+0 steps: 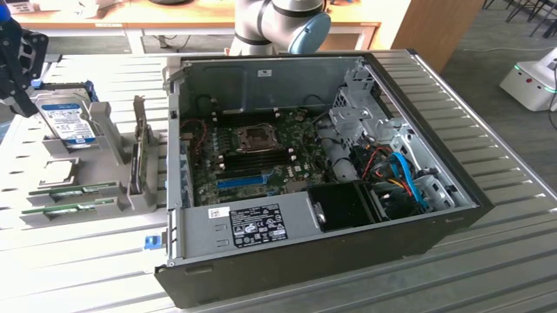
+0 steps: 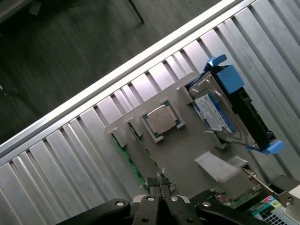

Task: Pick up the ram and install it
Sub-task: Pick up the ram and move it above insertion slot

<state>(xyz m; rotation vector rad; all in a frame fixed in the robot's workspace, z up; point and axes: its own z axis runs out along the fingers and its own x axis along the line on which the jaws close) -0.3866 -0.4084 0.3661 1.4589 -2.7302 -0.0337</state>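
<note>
green ram [image 1: 77,190] is seated in the grey holder [image 1: 109,140] at the exterior view's left; the gripper [image 2: 159,183] is poised above, jaws together; for pickup, parting is judged needed.

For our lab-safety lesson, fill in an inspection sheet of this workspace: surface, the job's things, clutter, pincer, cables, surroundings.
Surface: ribbed metal table carrying an open computer case and a grey holder.
Job's things: two ram sticks lying in the holder's slots, not picked up.
Clutter: hard drive, processor chip and upright card, all in the same holder.
Pincer: shut, above the holder near the ram sticks, holding nothing.
Cables: blue and orange cables inside the case.
Surroundings: wooden desk behind the table; white machine at the exterior view's right.
</note>
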